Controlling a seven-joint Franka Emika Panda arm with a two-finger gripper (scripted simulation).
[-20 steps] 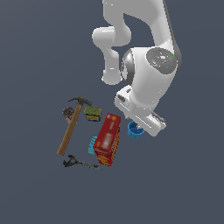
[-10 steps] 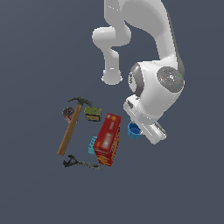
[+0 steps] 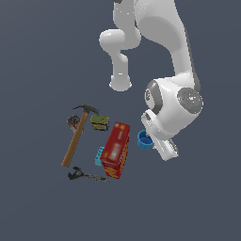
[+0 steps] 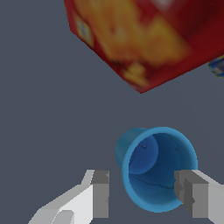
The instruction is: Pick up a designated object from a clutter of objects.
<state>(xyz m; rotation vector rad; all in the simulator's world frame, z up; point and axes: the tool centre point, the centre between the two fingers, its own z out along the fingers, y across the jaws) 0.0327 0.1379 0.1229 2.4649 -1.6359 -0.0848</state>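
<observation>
with the gripper (image 4: 142, 192) spread wide and holding nothing, we note its fingers (image 4: 99, 192) flank the blue cup (image 4: 157, 173). we advise centring, then closing gently, clear of the cheez-it box (image 4: 144, 39).

Soft, even light and blurry, blocky pictures

Both pictures are simple computer drawings with flat, gentle light and no bright glare. The dark grey-blue floor (image 3: 37, 56) looks the same shade all over, and no clear shadows lie under the things on it. The big white shiny robot arm (image 3: 176, 101) is bright on top and a bit greyer low down, so the light seems to come from above. In the wrist view the red cardboard cracker box (image 4: 144, 39) is very fuzzy and its print cannot be read. The small round bright-blue plastic cup (image 4: 157, 173) looks lighter at the rim and darker deep inside. Edges look jagged and smudgy.
</observation>
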